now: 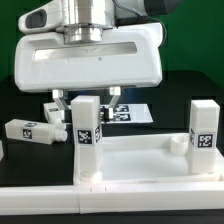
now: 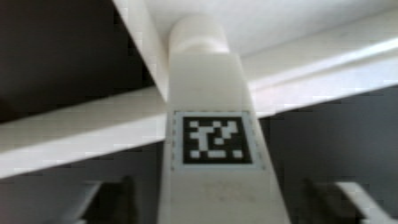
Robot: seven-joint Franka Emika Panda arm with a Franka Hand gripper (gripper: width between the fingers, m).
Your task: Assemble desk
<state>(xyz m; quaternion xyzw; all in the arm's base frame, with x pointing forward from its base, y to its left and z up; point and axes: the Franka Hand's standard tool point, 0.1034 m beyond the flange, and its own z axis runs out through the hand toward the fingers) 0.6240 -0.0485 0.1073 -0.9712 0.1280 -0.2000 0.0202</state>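
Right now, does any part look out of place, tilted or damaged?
Two legs lie on their sides on the table at the exterior view's left, apart from the panel, while two legs stand upright on it. They look only unmounted, not damaged.

The large flat white plastic desk panel (image 1: 140,168) looks smooth, with a faint sheen along its raised rim. On its corner, the upright white plastic block leg (image 1: 87,125) is smooth and matt; its black-and-white square tag (image 2: 217,138) looks like flat matt print. Behind the panel, the black table top (image 1: 165,110) is dull and unreflective, and the thin white marker board (image 1: 132,112) looks papery. Above the panel, the gripper (image 1: 88,100) has a glossy white moulded casing under a grey, metallic-looking collar (image 1: 80,25).
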